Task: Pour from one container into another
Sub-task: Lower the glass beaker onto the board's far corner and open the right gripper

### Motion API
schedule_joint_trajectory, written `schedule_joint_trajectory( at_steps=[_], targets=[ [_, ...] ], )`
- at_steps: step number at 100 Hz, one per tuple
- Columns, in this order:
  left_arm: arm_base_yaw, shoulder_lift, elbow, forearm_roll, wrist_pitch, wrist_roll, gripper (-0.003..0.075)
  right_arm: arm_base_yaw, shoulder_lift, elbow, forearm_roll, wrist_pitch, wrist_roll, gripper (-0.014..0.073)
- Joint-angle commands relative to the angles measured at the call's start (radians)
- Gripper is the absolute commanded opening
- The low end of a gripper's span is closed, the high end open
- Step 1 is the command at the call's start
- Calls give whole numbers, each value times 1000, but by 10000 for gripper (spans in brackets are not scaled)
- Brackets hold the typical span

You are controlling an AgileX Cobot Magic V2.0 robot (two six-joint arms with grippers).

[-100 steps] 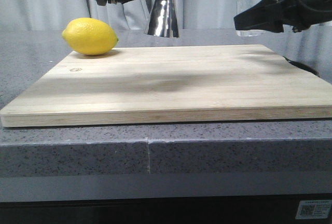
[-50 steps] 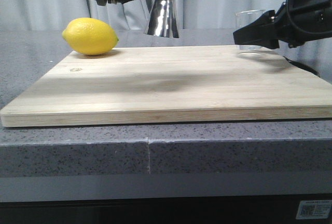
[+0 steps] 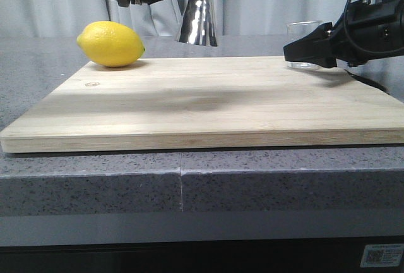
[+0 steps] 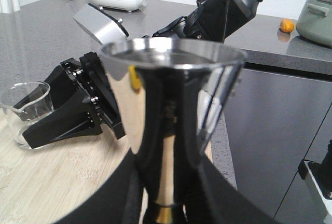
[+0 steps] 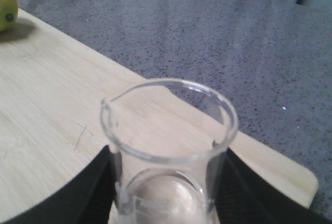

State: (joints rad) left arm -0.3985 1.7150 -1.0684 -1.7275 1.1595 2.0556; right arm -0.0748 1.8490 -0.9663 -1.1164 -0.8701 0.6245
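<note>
Glass beaker (image 3: 304, 44) stands upright at the far right corner of the wooden board (image 3: 208, 99), the right claw (image 3: 307, 48) clenched around it. Left claw (image 4: 165, 195) grasps the steel jigger (image 3: 198, 21) by its waist, held above the board's far edge, right of the lemon (image 3: 111, 43).

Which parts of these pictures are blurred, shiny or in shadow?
Front view: a soft shadow crosses the cutting board. Left wrist view: the steel jigger mirrors its surroundings, with a blurred base. Right wrist view: the glass beaker is sharp at its rim, soft lower down.
</note>
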Motion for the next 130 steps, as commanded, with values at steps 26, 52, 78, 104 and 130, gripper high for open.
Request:
schedule_joint_trajectory(
  at_steps=[26, 52, 78, 104, 130],
  targets=[
    [-11, -51, -30, -74, 111, -1, -19, -5, -38, -20, 36, -25, -17, 247],
    [-11, -51, -30, -74, 111, -1, -19, -5, -38, -20, 36, 10, -17, 251],
    [-11, -51, -30, -74, 111, -1, -19, -5, -38, -20, 36, 10, -15, 310],
    [-11, -51, -30, -74, 111, -1, -19, -5, -38, -20, 36, 10, -4, 361],
    [-11, -51, -30, -74, 111, -1, -19, -5, -38, -20, 36, 4, 10, 456]
  ],
)
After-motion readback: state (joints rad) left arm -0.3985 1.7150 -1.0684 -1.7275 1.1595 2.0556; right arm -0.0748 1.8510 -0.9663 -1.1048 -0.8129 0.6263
